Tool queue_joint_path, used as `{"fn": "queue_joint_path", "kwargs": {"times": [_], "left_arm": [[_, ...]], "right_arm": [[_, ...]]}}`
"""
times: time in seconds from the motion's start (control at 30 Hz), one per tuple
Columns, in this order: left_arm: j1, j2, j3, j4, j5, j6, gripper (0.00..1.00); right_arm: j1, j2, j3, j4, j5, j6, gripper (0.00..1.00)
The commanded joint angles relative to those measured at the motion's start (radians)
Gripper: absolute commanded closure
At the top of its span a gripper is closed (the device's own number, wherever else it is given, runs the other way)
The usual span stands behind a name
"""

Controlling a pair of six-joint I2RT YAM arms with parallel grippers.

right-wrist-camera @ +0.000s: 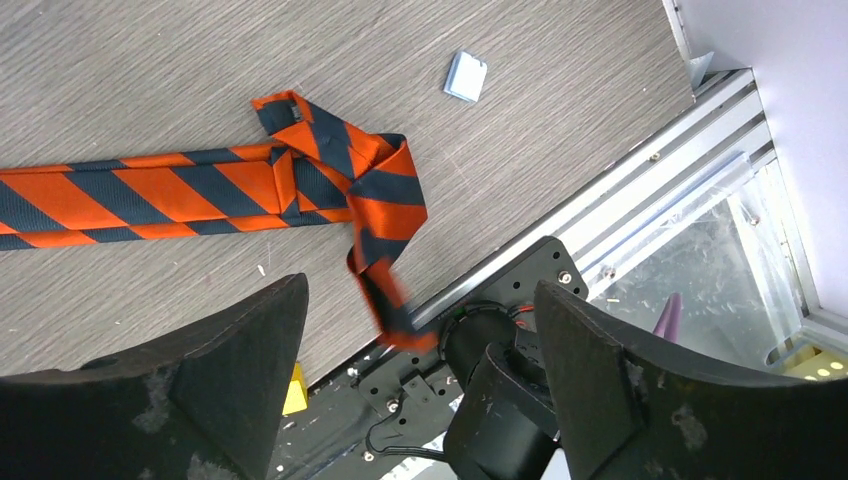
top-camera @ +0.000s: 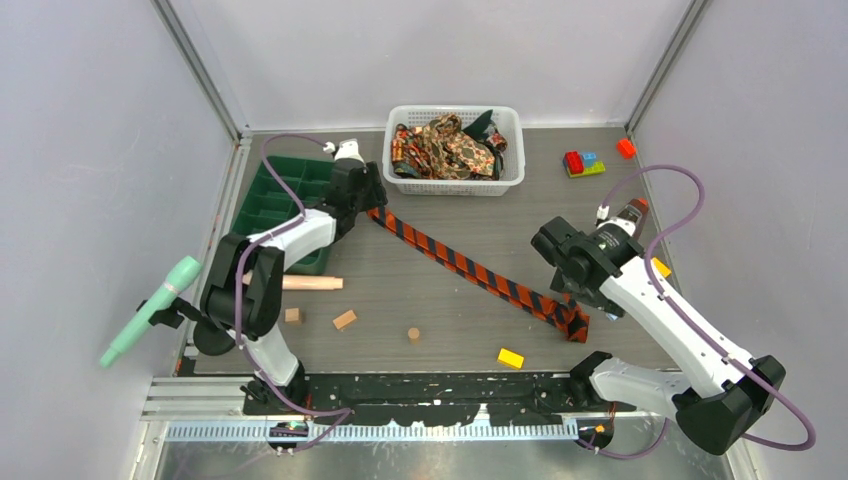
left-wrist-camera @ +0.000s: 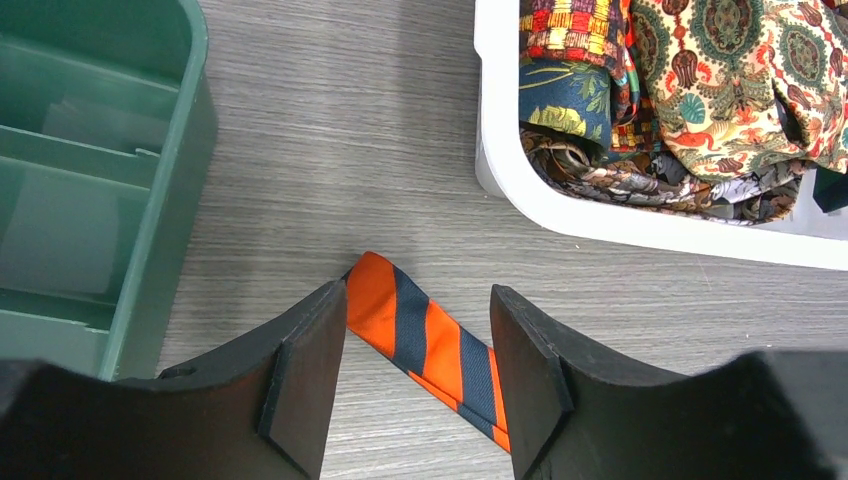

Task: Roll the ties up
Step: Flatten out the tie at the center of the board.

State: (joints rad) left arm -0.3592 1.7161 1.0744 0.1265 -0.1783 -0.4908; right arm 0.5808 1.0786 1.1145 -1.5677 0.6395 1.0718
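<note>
Orange-and-navy striped tie (top-camera: 470, 268) is lying diagonally across the bench (top-camera: 400, 295), running from below the white basket (top-camera: 452, 187) toward lower right. Left tool (left-wrist-camera: 418, 305) is standing spread astride its narrow end; right tool (right-wrist-camera: 420, 300) is hanging spread above the crumpled end.

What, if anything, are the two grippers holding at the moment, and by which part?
Nothing is held. The left gripper stands open astride the narrow end of the striped tie; the right gripper is open near its crumpled wide end.

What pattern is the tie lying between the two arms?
The tie has orange-and-navy diagonal stripes, clearest in right wrist view.
</note>
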Motion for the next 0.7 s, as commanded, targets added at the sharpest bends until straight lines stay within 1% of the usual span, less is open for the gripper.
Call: {"fn": "queue_joint_path", "kwargs": {"times": [0.0,0.17,0.27,0.37,0.47,0.57,0.67], "left_arm": [[0.011,-0.048,0.013,0.004,0.018,-0.011,0.43],[0.022,-0.058,0.013,-0.007,0.026,-0.011,0.43],[0.026,-0.060,0.018,-0.013,0.034,-0.012,0.42],[0.028,-0.058,0.026,-0.027,0.043,-0.014,0.42],[0.029,-0.054,0.029,-0.038,0.055,-0.012,0.42],[0.034,-0.048,0.031,-0.053,0.070,-0.021,0.42],[0.045,-0.055,0.032,-0.071,0.100,-0.040,0.43]], "right_arm": [[-0.006,-0.002,0.050,-0.170,0.045,0.020,0.08],[-0.007,-0.002,0.107,-0.147,0.047,0.006,0.07],[-0.007,-0.019,0.121,-0.078,-0.020,-0.043,0.07],[-0.007,-0.026,0.108,0.032,-0.093,-0.079,0.08],[-0.007,-0.017,0.067,0.135,-0.198,-0.121,0.12],[-0.007,0.009,0.021,0.308,-0.294,-0.162,0.13],[-0.006,0.073,0.003,0.479,-0.379,-0.200,0.14]]}}
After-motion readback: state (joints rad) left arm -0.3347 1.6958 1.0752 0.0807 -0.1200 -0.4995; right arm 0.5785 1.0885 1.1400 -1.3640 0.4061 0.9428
